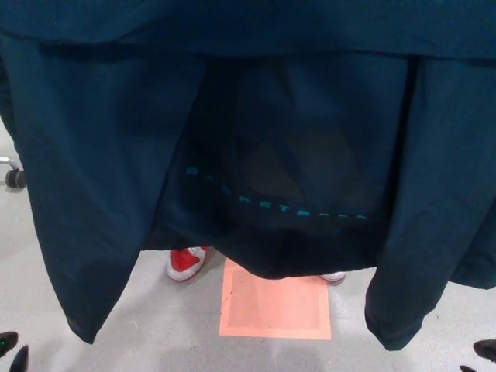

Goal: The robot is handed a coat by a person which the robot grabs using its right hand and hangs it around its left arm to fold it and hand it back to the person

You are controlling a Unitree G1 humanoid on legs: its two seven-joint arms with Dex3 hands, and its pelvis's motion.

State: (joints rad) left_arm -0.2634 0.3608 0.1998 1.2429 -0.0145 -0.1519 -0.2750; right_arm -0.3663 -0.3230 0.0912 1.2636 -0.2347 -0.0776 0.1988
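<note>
Below the coat (93,155), in the bottom corner on the robot's left, only a small black part of the left hand (7,341) shows. It is clear of the cloth, and too little of it is in view to tell whether it is spread or pressed together. In the opposite bottom corner, also under the coat's hem, a similar black sliver of the right hand (487,349) shows. It too is apart from the fabric, and its state cannot be told either.

Above both hands the coat fills nearly the whole view. It is a dark navy garment hanging open and spread wide, its top edge running across the upper frame. Two long panels drop down on either side, the one on the robot's left ending in a point just above the left hand, the other reaching almost as low above the right hand. Between the panels the darker inner lining shows, crossed by a curved line of teal lettering too dim to read.

Under the coat's middle hem lies grey floor (155,333) with an orange square (275,310) marked on it. On either side of that square's far part, half hidden by the hem, stand a person's red shoe (186,262) and the pale edge of a second shoe (333,276). Beside the coat's left panel a small black caster (14,178) rests on the floor.
</note>
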